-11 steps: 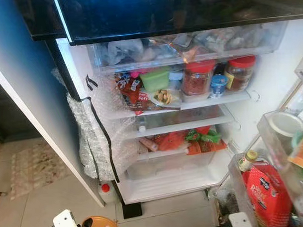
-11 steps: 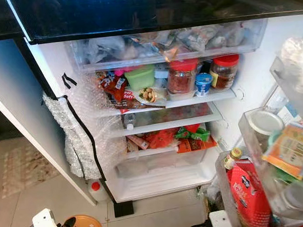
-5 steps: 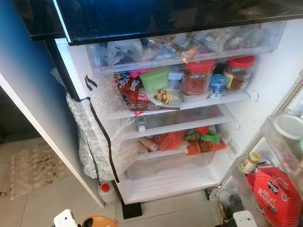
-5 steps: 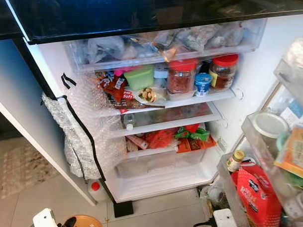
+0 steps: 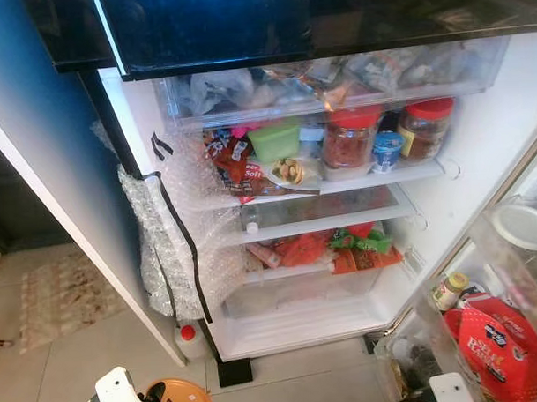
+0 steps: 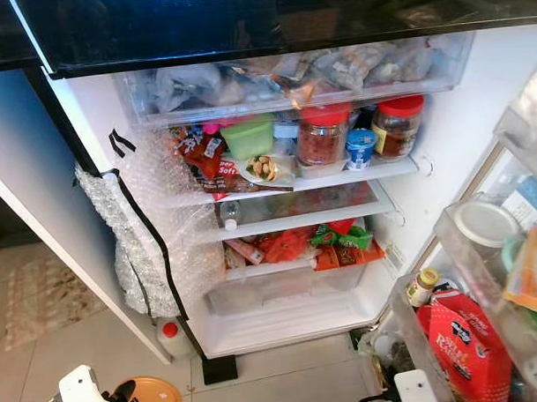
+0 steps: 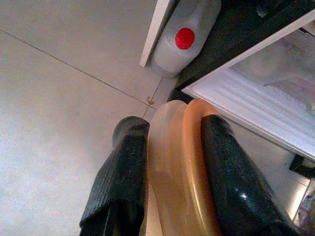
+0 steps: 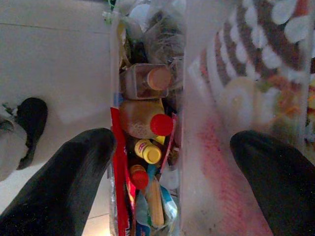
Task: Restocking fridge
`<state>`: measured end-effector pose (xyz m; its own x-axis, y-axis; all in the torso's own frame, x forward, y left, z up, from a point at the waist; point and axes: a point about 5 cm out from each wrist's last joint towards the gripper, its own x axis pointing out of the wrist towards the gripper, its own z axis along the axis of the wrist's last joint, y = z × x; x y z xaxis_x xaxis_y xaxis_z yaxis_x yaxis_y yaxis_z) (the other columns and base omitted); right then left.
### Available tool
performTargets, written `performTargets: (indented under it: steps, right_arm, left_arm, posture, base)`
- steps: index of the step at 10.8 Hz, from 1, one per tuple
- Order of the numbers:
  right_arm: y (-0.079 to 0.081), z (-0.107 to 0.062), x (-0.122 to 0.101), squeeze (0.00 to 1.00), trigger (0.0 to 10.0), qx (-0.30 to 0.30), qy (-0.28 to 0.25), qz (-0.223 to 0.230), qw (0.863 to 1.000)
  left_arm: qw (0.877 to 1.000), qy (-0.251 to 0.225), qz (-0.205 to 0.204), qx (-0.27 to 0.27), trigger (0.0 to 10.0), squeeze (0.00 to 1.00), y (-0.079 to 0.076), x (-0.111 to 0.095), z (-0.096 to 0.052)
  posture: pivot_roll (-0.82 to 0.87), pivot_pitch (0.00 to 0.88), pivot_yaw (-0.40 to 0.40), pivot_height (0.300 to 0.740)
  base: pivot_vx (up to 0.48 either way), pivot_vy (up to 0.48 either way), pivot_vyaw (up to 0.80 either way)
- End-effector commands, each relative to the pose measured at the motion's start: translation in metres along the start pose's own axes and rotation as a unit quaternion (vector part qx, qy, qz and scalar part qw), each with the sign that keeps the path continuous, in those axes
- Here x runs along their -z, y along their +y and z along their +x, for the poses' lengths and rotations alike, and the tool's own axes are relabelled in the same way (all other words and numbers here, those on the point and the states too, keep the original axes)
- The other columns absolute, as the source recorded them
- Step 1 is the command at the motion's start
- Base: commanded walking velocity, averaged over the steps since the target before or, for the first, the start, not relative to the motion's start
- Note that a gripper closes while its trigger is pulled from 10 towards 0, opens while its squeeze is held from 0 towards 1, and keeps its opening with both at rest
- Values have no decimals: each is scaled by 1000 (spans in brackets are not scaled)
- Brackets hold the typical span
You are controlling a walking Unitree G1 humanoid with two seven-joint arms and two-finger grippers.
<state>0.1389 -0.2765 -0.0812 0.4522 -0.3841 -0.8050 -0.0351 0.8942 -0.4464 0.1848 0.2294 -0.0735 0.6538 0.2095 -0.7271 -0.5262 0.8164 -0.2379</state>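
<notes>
The fridge (image 5: 479,167) stands open, with jars, tubs and snack packs on its shelves (image 5: 338,183). Low at the left, my left gripper (image 7: 172,172) is shut on the rim of an orange plate (image 5: 183,400), one black finger (image 7: 120,182) on each side of it. At the lower right, my right gripper (image 8: 170,162) is open by the fridge door's lower bin (image 5: 418,324), its fingers (image 8: 64,182) spread either side of the clear bin wall. The bin holds sauce bottles (image 8: 147,123), and a red bag (image 5: 503,352) sits in the door.
A white jug with a red cap (image 5: 190,340) stands on the floor at the fridge's left foot. Bubble wrap (image 5: 169,249) hangs off the fridge's left edge. A small rug (image 5: 64,296) lies on the tiles at the left. The bottom drawer (image 5: 298,297) is clear plastic.
The fridge door and its bins have swung further to the right, with my right wrist moving along. The left gripper and the orange plate have hardly moved.
</notes>
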Motion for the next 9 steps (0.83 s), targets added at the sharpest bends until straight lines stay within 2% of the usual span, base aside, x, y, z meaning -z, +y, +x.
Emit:
performTargets:
  steps: [1, 4, 6, 9]
  right_arm:
    - [-17, 1, 2, 0, 10000, 32, 2, -5, 999]
    - [-39, 0, 9, 0, 10000, 54, 9, -16, 998]
    - [-46, 0, 9, 0, 10000, 62, 9, -21, 998]
    - [-37, 1, 6, 0, 10000, 54, 8, -17, 998]
  left_arm:
    - [1000, 1, 5, -3, 10000, 0, 3, -2, 0]
    - [1000, -2, 7, -4, 10000, 0, 4, -4, 0]
    - [1000, -2, 8, -1, 10000, 0, 2, -4, 1]
    - [1000, 1, 11, 0, 10000, 0, 2, -4, 1]
  posture:
    - [-28, 42, 4, 740]
    - [-30, 41, 9, 740]
    - [-33, 39, 11, 740]
    - [-31, 37, 14, 740]
  base:
    - [0, 0, 0]
    - [0, 0, 0]
    - [0, 0, 0]
    - [0, 0, 0]
